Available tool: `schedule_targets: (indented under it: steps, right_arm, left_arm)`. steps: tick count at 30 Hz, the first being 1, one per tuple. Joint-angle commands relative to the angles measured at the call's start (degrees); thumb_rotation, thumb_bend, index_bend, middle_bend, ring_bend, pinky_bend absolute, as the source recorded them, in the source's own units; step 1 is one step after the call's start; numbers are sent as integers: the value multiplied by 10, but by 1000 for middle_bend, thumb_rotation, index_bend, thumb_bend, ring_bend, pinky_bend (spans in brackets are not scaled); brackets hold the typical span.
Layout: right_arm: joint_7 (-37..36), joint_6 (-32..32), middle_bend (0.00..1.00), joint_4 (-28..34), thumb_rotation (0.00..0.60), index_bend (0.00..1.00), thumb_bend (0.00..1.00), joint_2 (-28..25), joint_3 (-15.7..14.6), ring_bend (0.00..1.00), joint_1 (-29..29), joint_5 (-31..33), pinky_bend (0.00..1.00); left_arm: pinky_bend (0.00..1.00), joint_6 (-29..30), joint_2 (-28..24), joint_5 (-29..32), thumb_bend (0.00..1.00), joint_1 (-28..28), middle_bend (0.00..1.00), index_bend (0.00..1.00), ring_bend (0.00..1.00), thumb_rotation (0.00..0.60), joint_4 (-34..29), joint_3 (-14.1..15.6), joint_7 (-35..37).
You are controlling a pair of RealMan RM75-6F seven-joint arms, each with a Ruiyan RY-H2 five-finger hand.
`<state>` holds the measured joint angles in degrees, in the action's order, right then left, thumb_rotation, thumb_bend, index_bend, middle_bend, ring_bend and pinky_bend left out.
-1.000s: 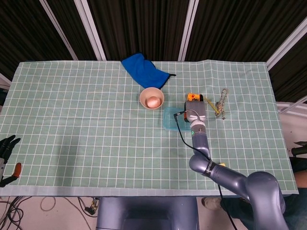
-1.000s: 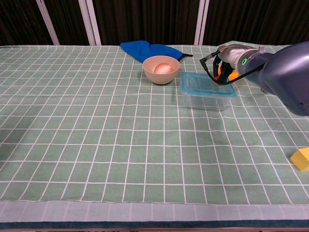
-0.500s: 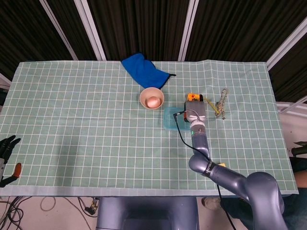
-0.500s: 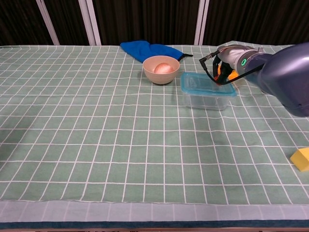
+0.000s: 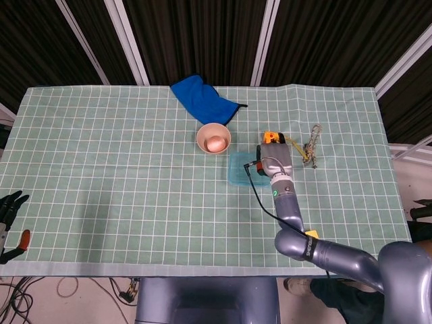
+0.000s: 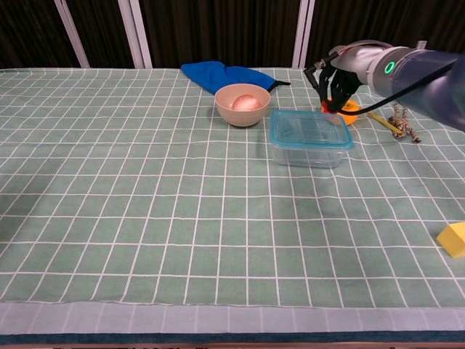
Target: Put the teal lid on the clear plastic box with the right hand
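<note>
One green-and-white checked tablecloth [image 6: 145, 211] across the whole table. Next in size, grey right arm [image 5: 351, 260] reaching in from the near right corner, ending in the right hand [image 6: 335, 81], raised beside the far right corner of the clear plastic box [image 6: 310, 147] and not touching it; fingers dark and bunched, grip state not discernible in either view. Left hand [image 5: 9, 210] low at the left edge of the head view, off the table, fingers apart and holding nothing. Blue cloth [image 6: 227, 75] crumpled at the far edge. Clear plastic box right of centre, with the teal lid [image 6: 309, 129] seated flat on top, rim aligned all round. Pink round bowl [image 6: 243, 105] just left of the box, holding a rounded pinkish object [image 6: 244, 102]. Orange-and-yellow object [image 5: 273, 137] behind the hand, partly hidden. Knotted rope piece [image 5: 312, 143] farther right. Yellow block [image 6: 453, 239] near the front right edge.
</note>
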<state>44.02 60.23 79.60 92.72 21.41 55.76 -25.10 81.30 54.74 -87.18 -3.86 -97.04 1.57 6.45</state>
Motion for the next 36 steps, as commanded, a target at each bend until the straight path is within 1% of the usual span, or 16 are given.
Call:
schedule_targets:
  steps: [1,7,11,18,24,36]
  right_arm:
    - [8,40,630,77,600,770,517,-41,-28,308,-33,-9,0]
    - [23,52,630,116,600,770,517,-51,-56,309,-42,-12,0]
    - [23,57,630,122,600,770,517,-48,-66,308,-45,-16,0]
    - [16,50,631,104,600,774,517,-30,-73,309,-42,-21,0]
    - [22,54,632,100,600,774,516,-19,-76,308,-38,-21,0]
    - [44,62,637,87,600,775,517,-8,-70,308,-21,-25,0]
  left_arm:
    - [0,-2,-1,2,526,-1,0,80,0,600,-2,0,3]
    - [0,-2,-2,0,526,-1,0,80,0,600,-1,0,5]
    - [0,-1,-2,0,525,-1,0,80,0,600,0,0,5]
    - [0,-1,-1,0,526,0,0,80,0,600,0,0,5]
    - [0,-3,-2,1,526,-1,0,80,0,600,0,0,6]
    - [0,-3,-2,1,526,-1,0,80,0,600,0,0,7]
